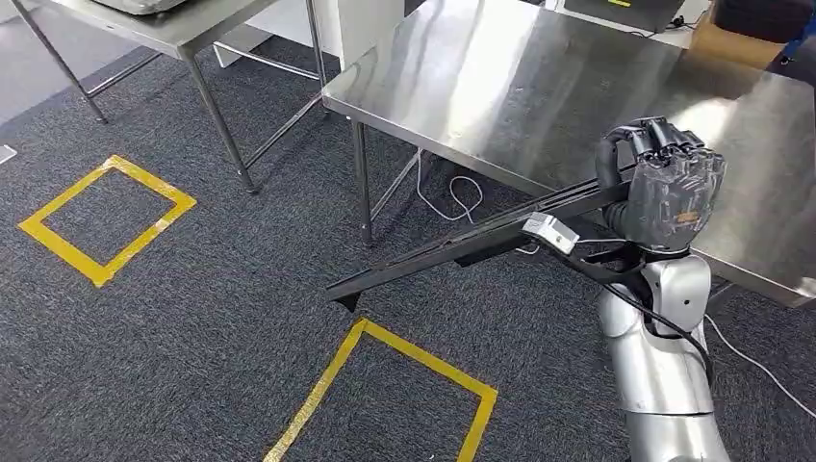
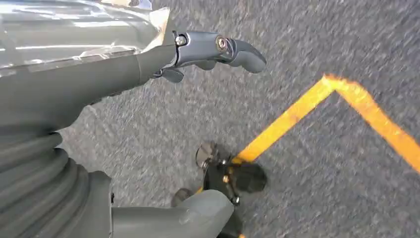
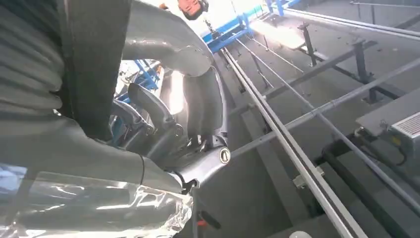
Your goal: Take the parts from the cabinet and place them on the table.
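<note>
My right hand (image 1: 664,188) is raised over the near edge of the steel table (image 1: 539,87) and grips one end of a long black bar-shaped part (image 1: 452,252). The part slants down to the left, and its free end hangs above the carpet. A small white camera (image 1: 549,232) sits on a bracket on my arm close to the hand. In the right wrist view the fingers (image 3: 173,124) curl around the dark part (image 3: 91,59). My left hand (image 2: 148,99) hangs over the floor with thumb and fingers apart, holding nothing.
Two yellow tape squares (image 1: 106,217) (image 1: 385,395) mark the grey carpet. A second metal table (image 1: 183,29) stands at the back left. White cables (image 1: 452,197) trail under the steel table. Yellow tape (image 2: 346,94) runs below the left hand.
</note>
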`<act>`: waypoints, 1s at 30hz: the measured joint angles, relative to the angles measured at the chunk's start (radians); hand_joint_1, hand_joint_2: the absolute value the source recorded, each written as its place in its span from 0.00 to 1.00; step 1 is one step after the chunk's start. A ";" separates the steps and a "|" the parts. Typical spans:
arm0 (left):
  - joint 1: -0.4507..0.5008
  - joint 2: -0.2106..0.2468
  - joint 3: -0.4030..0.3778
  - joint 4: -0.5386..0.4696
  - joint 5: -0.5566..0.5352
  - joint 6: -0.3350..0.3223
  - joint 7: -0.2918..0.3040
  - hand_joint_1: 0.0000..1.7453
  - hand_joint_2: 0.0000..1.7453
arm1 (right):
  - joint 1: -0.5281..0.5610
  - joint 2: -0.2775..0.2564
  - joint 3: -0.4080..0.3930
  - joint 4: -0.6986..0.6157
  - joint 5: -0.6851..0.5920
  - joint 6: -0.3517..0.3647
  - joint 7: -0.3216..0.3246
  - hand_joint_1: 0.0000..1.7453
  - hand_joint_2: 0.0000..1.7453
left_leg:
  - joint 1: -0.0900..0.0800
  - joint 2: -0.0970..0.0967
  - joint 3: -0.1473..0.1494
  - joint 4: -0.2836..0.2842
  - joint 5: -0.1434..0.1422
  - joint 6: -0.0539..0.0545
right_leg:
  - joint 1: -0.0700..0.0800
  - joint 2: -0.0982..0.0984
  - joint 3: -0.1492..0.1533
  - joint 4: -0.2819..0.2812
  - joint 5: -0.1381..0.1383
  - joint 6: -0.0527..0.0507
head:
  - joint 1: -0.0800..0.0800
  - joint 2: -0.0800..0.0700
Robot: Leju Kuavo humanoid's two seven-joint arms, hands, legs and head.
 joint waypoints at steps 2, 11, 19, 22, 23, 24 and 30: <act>0.000 0.000 0.000 0.000 0.000 -0.002 0.000 0.00 1.00 | 0.000 -0.001 0.002 0.000 0.000 0.000 0.000 1.00 1.00 | 0.000 -0.002 0.018 0.000 -0.013 -0.006 | -0.002 -0.002 0.064 -0.170 0.095 0.020 | 0.001 0.000; -0.002 0.000 0.000 0.000 0.000 -0.002 -0.001 0.00 1.00 | -0.012 -0.001 0.006 -0.003 0.000 0.000 0.001 1.00 1.00 | 0.000 0.003 -0.064 0.195 -0.067 -0.052 | -0.010 -0.008 0.145 -0.284 0.125 -0.050 | 0.005 0.000; 0.001 0.002 0.000 0.000 0.000 -0.002 -0.001 0.00 1.00 | -0.010 0.000 0.009 -0.003 0.000 0.000 0.001 1.00 1.00 | -0.015 0.001 -0.099 0.050 0.029 -0.019 | -0.001 0.001 0.180 -0.284 0.093 -0.049 | 0.003 0.000; 0.002 0.002 0.000 0.000 0.000 -0.002 -0.001 0.00 1.00 | -0.012 0.001 0.012 -0.002 0.006 0.000 0.002 1.00 1.00 | -0.015 -0.009 -0.082 0.003 -0.011 0.000 | 0.019 0.007 0.183 -0.266 0.096 -0.031 | 0.004 0.000; 0.003 0.002 0.000 0.000 0.000 -0.002 -0.001 0.00 1.00 | -0.015 0.001 0.013 -0.002 0.006 0.000 0.002 1.00 1.00 | -0.014 -0.003 -0.069 0.002 0.006 0.006 | 0.020 0.008 0.187 -0.271 0.087 -0.028 | 0.002 0.000; 0.004 0.000 0.000 0.000 0.000 -0.003 -0.002 0.00 1.00 | -0.017 -0.001 0.015 -0.001 0.006 0.000 0.002 1.00 1.00 | -0.011 0.002 -0.059 -0.004 0.056 0.015 | 0.017 0.005 0.177 -0.257 0.066 -0.028 | 0.002 0.000; 0.000 0.000 0.000 0.000 0.000 -0.009 -0.003 0.00 1.00 | -0.032 -0.002 0.019 0.010 -0.001 0.000 -0.004 1.00 1.00 | -0.019 0.001 -0.045 0.003 0.041 0.020 | 0.012 0.001 0.015 0.020 -0.034 -0.025 | 0.011 0.000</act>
